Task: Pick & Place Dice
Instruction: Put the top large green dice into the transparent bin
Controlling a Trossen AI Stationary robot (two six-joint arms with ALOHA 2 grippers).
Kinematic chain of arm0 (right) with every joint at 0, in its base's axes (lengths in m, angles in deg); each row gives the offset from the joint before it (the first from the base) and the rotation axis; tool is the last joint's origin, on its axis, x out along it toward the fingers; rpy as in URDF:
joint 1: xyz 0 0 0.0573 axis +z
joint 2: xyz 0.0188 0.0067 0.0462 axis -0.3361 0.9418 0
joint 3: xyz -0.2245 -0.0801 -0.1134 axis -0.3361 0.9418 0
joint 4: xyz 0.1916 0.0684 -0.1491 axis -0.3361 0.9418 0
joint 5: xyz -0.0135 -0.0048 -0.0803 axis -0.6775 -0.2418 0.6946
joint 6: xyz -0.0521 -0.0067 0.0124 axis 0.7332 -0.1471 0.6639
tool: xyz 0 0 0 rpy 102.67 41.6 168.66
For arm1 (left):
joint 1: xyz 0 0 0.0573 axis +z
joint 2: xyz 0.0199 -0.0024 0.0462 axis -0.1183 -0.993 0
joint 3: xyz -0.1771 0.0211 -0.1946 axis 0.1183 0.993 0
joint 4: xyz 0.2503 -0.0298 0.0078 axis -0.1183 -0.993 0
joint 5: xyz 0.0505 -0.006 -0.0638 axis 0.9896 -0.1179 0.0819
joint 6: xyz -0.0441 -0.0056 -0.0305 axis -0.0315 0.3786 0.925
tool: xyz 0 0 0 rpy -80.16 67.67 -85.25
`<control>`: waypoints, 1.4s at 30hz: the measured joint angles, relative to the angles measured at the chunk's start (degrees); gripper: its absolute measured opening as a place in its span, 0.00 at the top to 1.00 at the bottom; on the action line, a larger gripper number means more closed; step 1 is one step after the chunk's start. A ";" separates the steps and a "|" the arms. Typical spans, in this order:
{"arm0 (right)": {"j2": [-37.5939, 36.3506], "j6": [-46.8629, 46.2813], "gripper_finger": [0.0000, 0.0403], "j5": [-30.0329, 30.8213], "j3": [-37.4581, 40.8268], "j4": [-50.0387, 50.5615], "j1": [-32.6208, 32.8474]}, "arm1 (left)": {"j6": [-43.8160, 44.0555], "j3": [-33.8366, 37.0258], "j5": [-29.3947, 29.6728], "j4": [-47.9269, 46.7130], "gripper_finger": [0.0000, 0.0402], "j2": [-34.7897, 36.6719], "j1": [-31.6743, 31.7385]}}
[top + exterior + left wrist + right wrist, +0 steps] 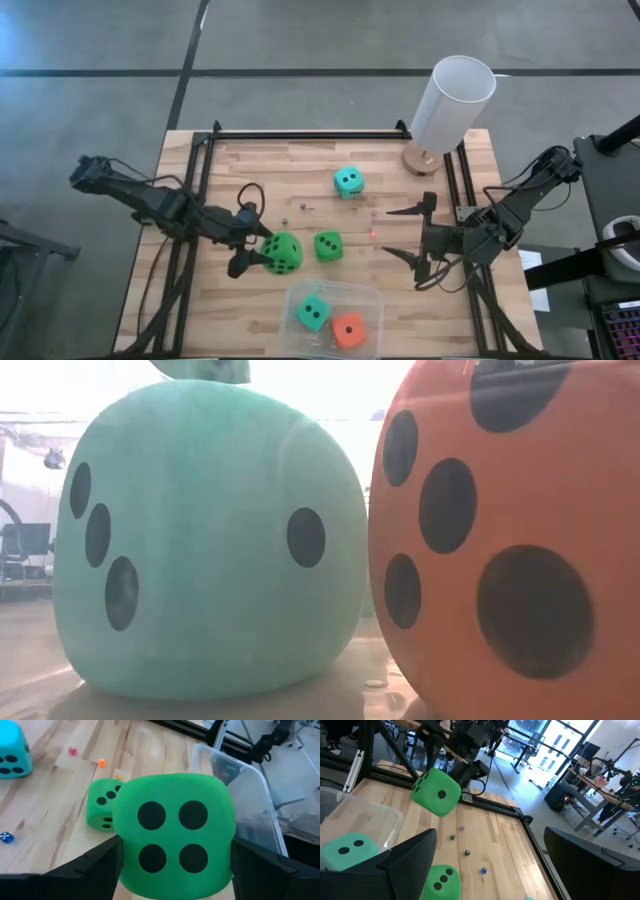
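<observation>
Left gripper (256, 253) pinching a bright green die (283, 252), one finger on each side face; four-pip face toward the wrist camera. In the right wrist view the die (436, 791) hangs tilted, clear of the boards, so it is lifted, not resting. Position: over the middle of the worktop (240, 165), left of centre.

Right gripper (425, 240) spread wide, holding nothing, waiting toward the right edge of the worktop.

Other dice: second green die (328, 246) on the boards just beside the held one, apart from it. One teal die (348, 181) nearer the far edge. In the clear plastic bin (370, 300) at the near edge: a teal die (313, 313) and the orange-red die (348, 329), side by side.

A few tiny dice (72, 751) scattered on the wood. White cylinder (452, 102) at the far right corner.

Step in hand, as I judge it: carry phase, third die en route to the bin. Next move calls for swinging toward the near edge, clearing the bin's wall, and releasing over the free space left beside the two dice inside. Two dice remain after that.
</observation>
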 joint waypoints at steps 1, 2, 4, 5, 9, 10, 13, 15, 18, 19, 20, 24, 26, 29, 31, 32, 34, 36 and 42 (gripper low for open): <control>0.00 0.00 0.09 0.00 0.00 0.00 0.02 | 0.00 0.00 0.02 0.12 0.20 0.00 -0.28; 0.00 0.00 0.09 0.00 0.00 0.00 0.00 | 0.00 0.00 0.02 0.33 0.20 -0.03 -0.51; 0.00 0.00 0.09 0.00 0.00 0.00 0.01 | -0.18 0.00 0.02 1.79 0.20 -0.40 -0.81; 0.00 0.00 0.09 0.00 0.00 0.00 0.02 | -0.43 0.00 0.01 2.26 0.21 -0.51 -1.07; 0.00 0.00 0.09 0.00 0.00 0.00 0.00 | -1.16 -0.02 0.00 3.74 0.20 -1.44 -1.53; 0.00 0.00 0.09 0.00 0.00 -0.02 0.00 | -1.35 -0.02 0.02 3.71 0.20 -1.68 -1.62; 0.00 0.00 0.09 0.00 0.00 -0.02 0.00 | -1.48 -0.02 0.01 4.82 0.20 -2.91 -1.72; 0.00 0.00 0.09 0.00 0.00 -0.02 0.00 | -2.10 -0.05 -0.01 5.68 0.20 -3.77 -1.73; 0.00 0.00 0.09 0.00 0.00 -0.02 0.00 | -2.90 -0.69 0.01 5.60 0.20 -5.24 -1.73; 0.00 0.00 0.09 0.00 0.00 -0.02 0.00 | -3.29 -0.89 0.00 5.63 0.20 -5.77 -1.73; 0.00 0.00 0.09 0.00 0.00 -0.02 0.00 | -3.42 -1.16 0.00 5.58 0.20 -6.27 -1.74; 0.00 0.00 0.09 0.00 0.00 -0.02 0.00 | -4.95 -2.49 0.02 5.55 0.19 -8.52 -1.81; 0.00 0.00 0.09 0.00 0.00 -0.02 0.00 | -5.32 -3.44 0.01 5.60 0.20 -10.05 -1.84; 0.00 0.00 0.09 0.00 0.00 -0.02 0.00 | -6.36 -5.28 0.05 5.56 0.20 -12.66 -1.97; 0.00 0.00 0.09 0.00 0.00 -0.01 0.00 | -6.57 -6.80 0.07 5.64 0.20 -14.56 -2.27; 0.00 0.00 0.09 0.00 0.00 -0.02 0.00 | -6.93 -7.65 0.04 5.56 0.20 -15.57 -2.47; 0.00 0.00 0.09 0.00 0.00 0.00 0.00 | -7.85 -9.39 -0.67 5.24 0.19 -17.25 -3.06; 0.00 0.00 0.09 0.00 0.00 -0.02 0.00 | -8.81 -11.19 -2.01 4.53 0.19 -18.69 -3.58; 0.00 0.00 0.09 0.00 0.00 -0.01 0.00 | -10.94 -16.99 -2.07 -0.26 0.20 -20.78 -4.47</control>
